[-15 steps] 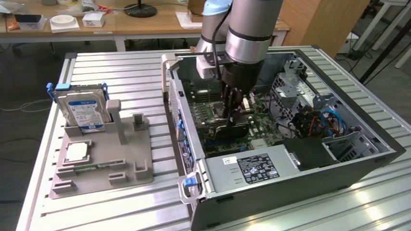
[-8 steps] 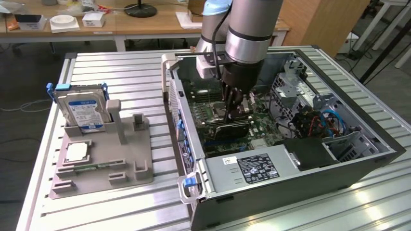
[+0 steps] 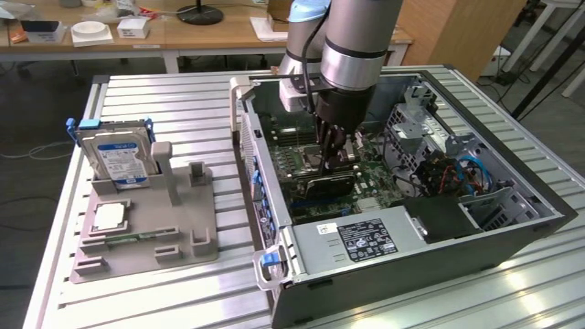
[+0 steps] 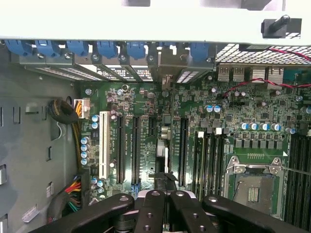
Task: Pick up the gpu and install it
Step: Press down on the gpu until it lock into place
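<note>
- Our pincer (image 4: 163, 204) is clamped on the gpu (image 4: 164, 160), held edge-on inside the open computer case (image 3: 512, 240).
- We should keep the card upright and square over the motherboard (image 4: 146, 102) slots.
- Its bracket belongs by the blue latches (image 4: 112, 48).

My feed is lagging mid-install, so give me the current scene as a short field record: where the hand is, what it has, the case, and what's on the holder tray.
hand position: hand down inside the open computer case, over the motherboard
hand state: shut on the gpu, a dark card standing on edge above the expansion slots
CPU socket: empty
holder tray: grey tray on the exterior view's left holds the hard drive and CPU chip
</note>
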You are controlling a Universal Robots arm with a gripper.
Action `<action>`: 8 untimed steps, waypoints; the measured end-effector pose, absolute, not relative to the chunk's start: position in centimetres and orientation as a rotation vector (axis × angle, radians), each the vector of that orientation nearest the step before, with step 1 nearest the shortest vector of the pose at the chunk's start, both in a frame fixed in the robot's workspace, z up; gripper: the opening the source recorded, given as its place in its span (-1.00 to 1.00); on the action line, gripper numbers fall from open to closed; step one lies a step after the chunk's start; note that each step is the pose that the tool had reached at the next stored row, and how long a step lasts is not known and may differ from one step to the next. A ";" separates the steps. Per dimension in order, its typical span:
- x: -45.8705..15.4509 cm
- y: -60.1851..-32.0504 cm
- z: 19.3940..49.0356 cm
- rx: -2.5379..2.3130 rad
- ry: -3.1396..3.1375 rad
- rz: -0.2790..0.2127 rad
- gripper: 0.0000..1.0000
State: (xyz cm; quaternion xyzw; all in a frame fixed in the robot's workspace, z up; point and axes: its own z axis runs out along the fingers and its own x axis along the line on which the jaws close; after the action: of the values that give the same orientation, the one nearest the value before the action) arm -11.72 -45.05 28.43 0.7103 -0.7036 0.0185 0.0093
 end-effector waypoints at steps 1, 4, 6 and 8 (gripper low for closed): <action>-11.7 -45.0 28.4 2.218 -2.198 0.058 -0.79; -11.7 -45.0 28.4 2.218 -2.198 0.058 -0.79; -11.7 -45.0 28.4 2.218 -2.198 0.058 -0.79; -11.7 -45.0 28.4 2.218 -2.198 0.058 -0.79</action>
State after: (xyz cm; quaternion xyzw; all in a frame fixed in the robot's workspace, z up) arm -11.72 -45.05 28.43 0.7103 -0.7036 0.0185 0.0093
